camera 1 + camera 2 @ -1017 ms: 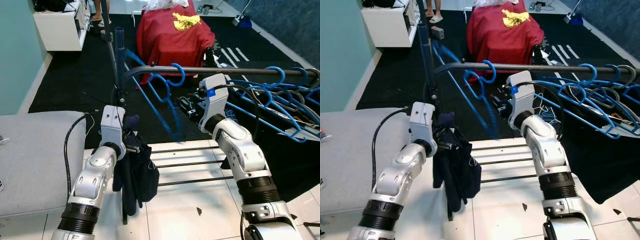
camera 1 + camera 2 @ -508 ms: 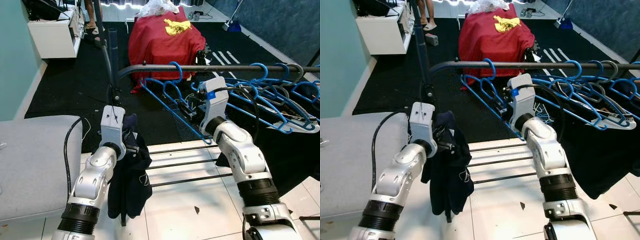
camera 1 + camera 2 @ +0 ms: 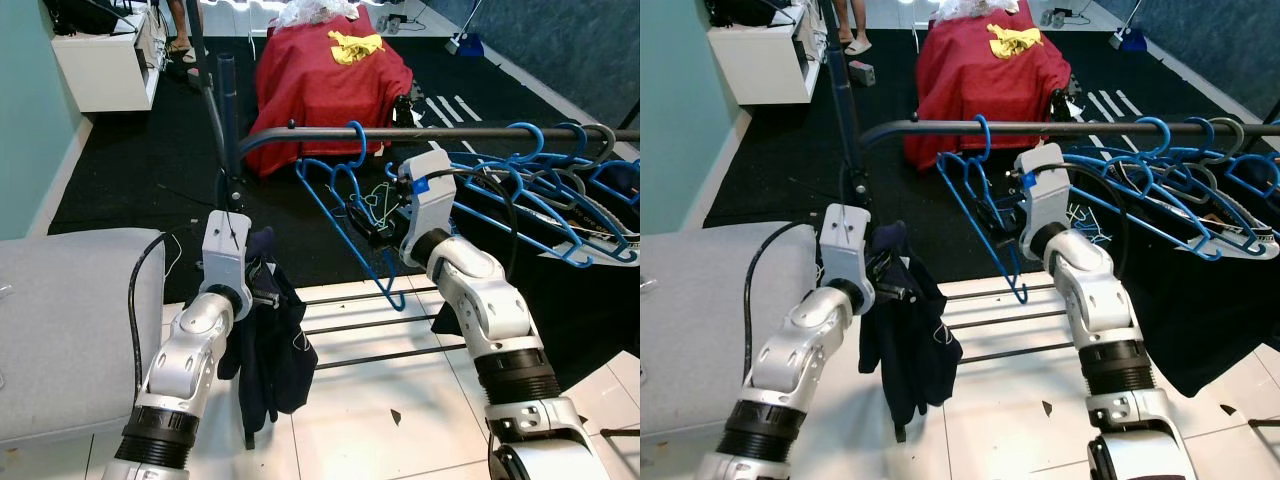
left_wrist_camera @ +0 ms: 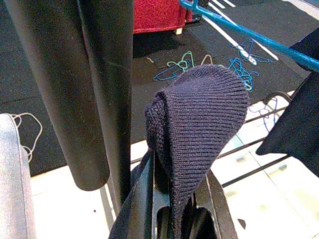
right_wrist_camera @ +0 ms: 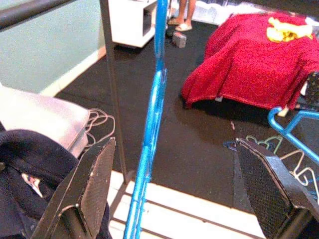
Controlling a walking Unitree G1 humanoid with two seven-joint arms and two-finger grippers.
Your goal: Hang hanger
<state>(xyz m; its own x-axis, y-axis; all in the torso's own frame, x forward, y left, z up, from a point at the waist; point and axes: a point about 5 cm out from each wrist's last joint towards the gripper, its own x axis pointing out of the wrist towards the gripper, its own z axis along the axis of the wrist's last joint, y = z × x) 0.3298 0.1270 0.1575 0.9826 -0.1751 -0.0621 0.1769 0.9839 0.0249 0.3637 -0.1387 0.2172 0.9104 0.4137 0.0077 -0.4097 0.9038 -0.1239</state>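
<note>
A blue plastic hanger (image 3: pixel 345 195) hangs by its hook on the dark metal rail (image 3: pixel 470 133) and slopes down towards me. Just right of it, my right gripper (image 3: pixel 367 226) is open. In the right wrist view the hanger's bar (image 5: pixel 149 129) runs between the spread fingers (image 5: pixel 84 194) and touches neither. My left gripper (image 3: pixel 262 287) is shut on a dark navy garment (image 3: pixel 272 345) that droops below it beside the rack's upright post (image 3: pixel 226 125). The left wrist view shows the garment's knit fabric (image 4: pixel 199 114) bunched over the fingers.
Several more blue hangers (image 3: pixel 545 185) crowd the rail to the right, over a dark cloth (image 3: pixel 590 310). A red-draped piece of furniture (image 3: pixel 325 70) stands behind, a white cabinet (image 3: pixel 105 65) at the back left, and a grey cushion (image 3: pixel 60 330) at my left. Loose hangers (image 4: pixel 182 64) lie on the dark carpet.
The blue hanger has swung from a flat slant to a steeper hang on the rail. The navy garment swayed under the left gripper. The camera shifted slightly.
</note>
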